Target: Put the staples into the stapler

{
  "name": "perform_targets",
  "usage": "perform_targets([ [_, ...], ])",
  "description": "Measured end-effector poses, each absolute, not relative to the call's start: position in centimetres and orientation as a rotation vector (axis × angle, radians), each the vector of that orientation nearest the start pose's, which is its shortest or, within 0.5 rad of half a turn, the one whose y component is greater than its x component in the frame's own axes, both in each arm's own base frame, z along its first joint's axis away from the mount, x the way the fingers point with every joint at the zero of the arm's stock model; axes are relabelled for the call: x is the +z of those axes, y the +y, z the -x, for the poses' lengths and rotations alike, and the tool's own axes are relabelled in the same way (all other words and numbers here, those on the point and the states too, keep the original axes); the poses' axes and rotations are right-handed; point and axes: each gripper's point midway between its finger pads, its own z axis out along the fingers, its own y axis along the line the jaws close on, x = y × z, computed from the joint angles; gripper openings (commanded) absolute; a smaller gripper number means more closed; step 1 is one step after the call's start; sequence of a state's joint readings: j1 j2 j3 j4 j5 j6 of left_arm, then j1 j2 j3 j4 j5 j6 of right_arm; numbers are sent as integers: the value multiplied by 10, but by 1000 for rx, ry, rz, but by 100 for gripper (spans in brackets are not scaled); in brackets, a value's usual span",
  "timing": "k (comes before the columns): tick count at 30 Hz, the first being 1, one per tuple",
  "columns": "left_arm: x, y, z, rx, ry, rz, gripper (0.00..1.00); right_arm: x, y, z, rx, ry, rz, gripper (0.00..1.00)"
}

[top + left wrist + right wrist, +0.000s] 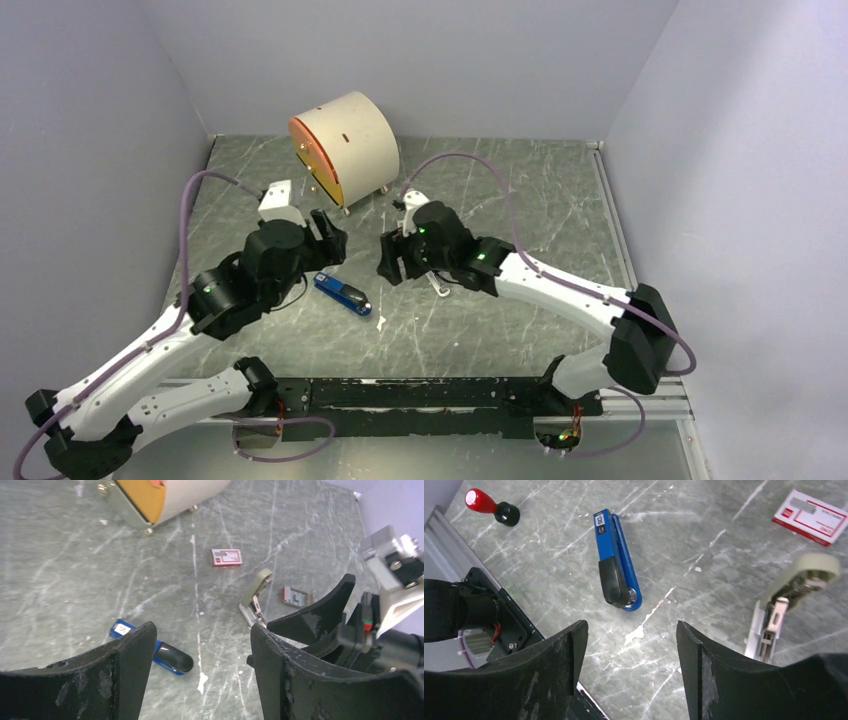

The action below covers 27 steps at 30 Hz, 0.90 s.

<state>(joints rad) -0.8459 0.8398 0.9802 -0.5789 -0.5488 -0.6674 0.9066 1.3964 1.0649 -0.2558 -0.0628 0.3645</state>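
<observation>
The blue stapler (343,294) lies closed and flat on the marbled table between the two arms. It also shows in the left wrist view (172,659) and in the right wrist view (616,565). My left gripper (328,235) hovers up and to the left of it, open and empty (201,635). To the stapler's right, my right gripper (392,257) is also open with nothing between its fingers (631,630). Neither gripper touches the stapler. The staples are in view.
A grey-green stapler (789,595) lies opened beside the right gripper. A red-and-white box (226,557) and a smaller one (296,596) rest further out. A round beige drum with an orange face (345,148) stands at the back. A red-handled stamp (486,505) is near the front rail.
</observation>
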Motion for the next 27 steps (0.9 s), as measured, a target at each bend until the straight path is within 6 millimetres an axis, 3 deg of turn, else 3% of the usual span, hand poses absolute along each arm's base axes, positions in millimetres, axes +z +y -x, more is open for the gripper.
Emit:
perform_targets([
  [5, 290, -130, -224, -388, 1917, 210, 80, 169, 370, -216, 703, 2173, 770, 70],
  [10, 292, -112, -214, -381, 1891, 234, 79, 140, 391, -192, 625, 2217, 895, 70],
  [18, 246, -101, -210, -264, 2001, 290, 71, 98, 418, -183, 494, 2297, 944, 65],
  [23, 222, -92, -201, -246, 2047, 370, 63, 87, 421, -195, 427, 2320, 860, 60],
  [27, 202, -79, -190, -236, 2062, 453, 63, 75, 418, -208, 401, 2351, 818, 52],
])
